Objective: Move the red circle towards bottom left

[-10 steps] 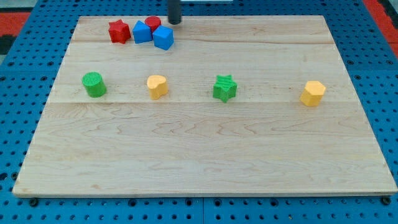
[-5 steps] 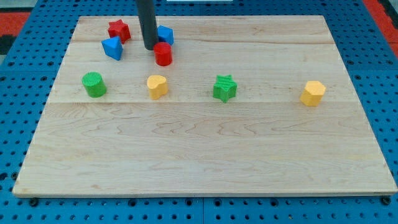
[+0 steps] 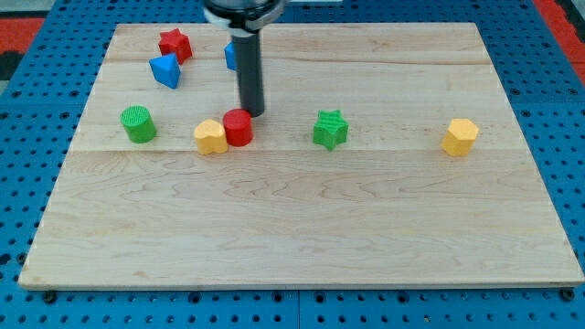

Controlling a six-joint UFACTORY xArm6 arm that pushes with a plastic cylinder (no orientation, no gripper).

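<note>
A pale wooden board [image 3: 302, 228] lies on a blue pegboard [image 3: 27, 100], its near half bare. Everything here is placed from the red circle [image 3: 238, 127], which sits left of the board's centre line in a mid-row of blocks. Touching its left side is a yellow block [image 3: 210, 137], shape unclear; further left stands a green cylinder [image 3: 138, 123]. To its right, apart, is a green star [image 3: 330, 129], and well to the right a yellow hexagon-like block [image 3: 460, 137]. My tip [image 3: 253, 111] rests just beyond the circle, at its upper right edge, touching or nearly so; the rod has no jaws, so there is nothing to open or close. Beyond the circle to the upper left lie a blue triangular block [image 3: 165, 69] and a red star [image 3: 174, 44], and a blue block [image 3: 232, 57] shows partly behind the rod.

The push toward bottom left appears under way, the circle only about halfway down the board. The next move likely calls for a steady drive from the upper right, though the yellow block in the path may be shoved along or turn the circle aside.
</note>
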